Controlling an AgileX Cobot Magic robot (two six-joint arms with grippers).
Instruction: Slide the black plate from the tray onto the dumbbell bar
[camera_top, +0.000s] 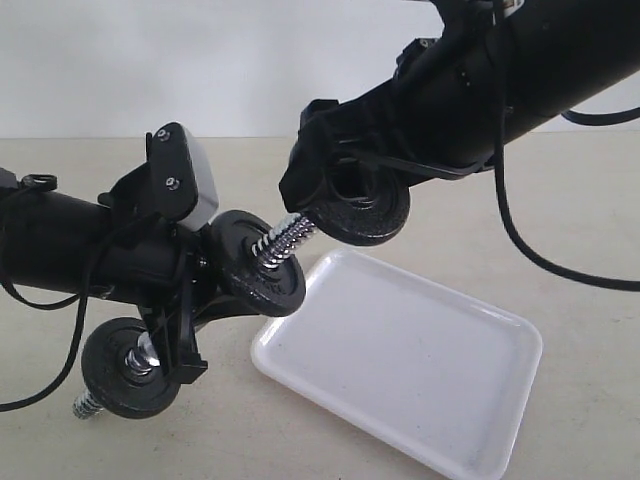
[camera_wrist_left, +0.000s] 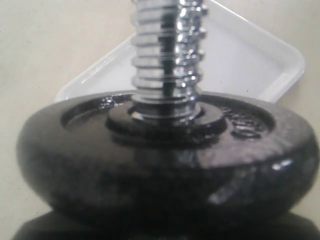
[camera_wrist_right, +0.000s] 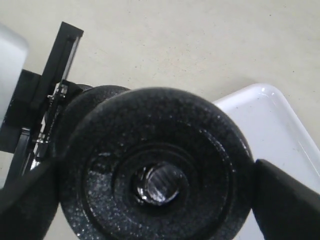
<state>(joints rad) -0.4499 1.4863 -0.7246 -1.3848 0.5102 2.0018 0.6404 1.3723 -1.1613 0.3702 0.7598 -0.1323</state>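
The black plate (camera_top: 372, 212) is off the tray (camera_top: 500, 345) and in the air above the tray's far left corner. The right gripper (camera_wrist_right: 155, 192) holds it with jaws spread wide, one finger (camera_wrist_right: 287, 200) on each side of the outer rim. To its left, the left gripper (camera_top: 175, 330) is closed around the dumbbell bar (camera_top: 283, 240) between two mounted discs (camera_top: 255, 270), tilting the threaded end up toward the plate. In the right wrist view the bar's tip shows through the plate's centre hole, though whether it has entered is unclear.

The plate looks like cast iron, so it is probably stiff and heavy for its size, with a grainy, fairly grippy surface. A grip across the rim seems right because it leaves the hole free. The coarse threads could snag the hub if the plate tilts, so it should probably go on square to the bar.
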